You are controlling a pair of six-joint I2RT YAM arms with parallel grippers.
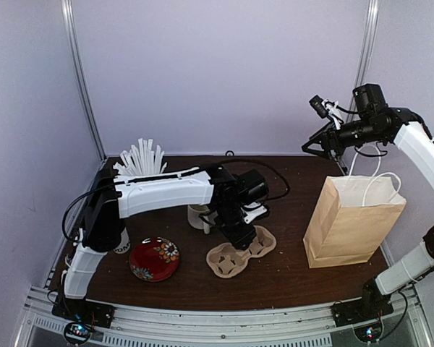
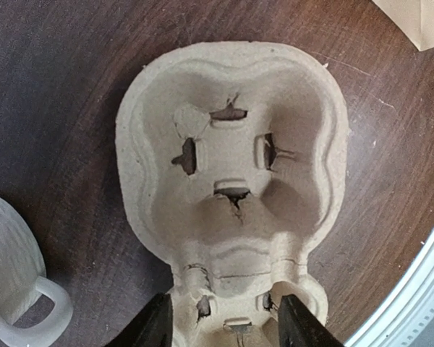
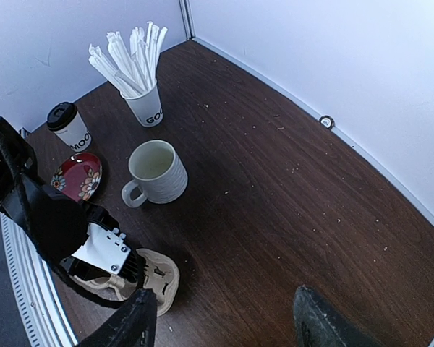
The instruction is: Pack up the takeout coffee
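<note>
coffee cup (image 3: 71, 131): "MOO" in black letters, edge of the word cut off
straw cup (image 3: 147, 108): "GO", the rest turned away

And here's the setting, a robot lab test booth: plain pale wall panels (image 1: 202, 72) framed by metal corner posts (image 1: 82, 79), a dark brown wooden desk (image 1: 289, 282) edged with an aluminium rail (image 1: 224, 322), white left arm (image 1: 159, 191) and white right arm (image 1: 423, 148) bolted along it.

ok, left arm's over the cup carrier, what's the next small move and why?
Probably lower and close the left fingers on the carrier: they straddle it near its narrow middle, apart, and its pockets are empty. The lidded coffee cup stands by the red plate, untouched.
</note>
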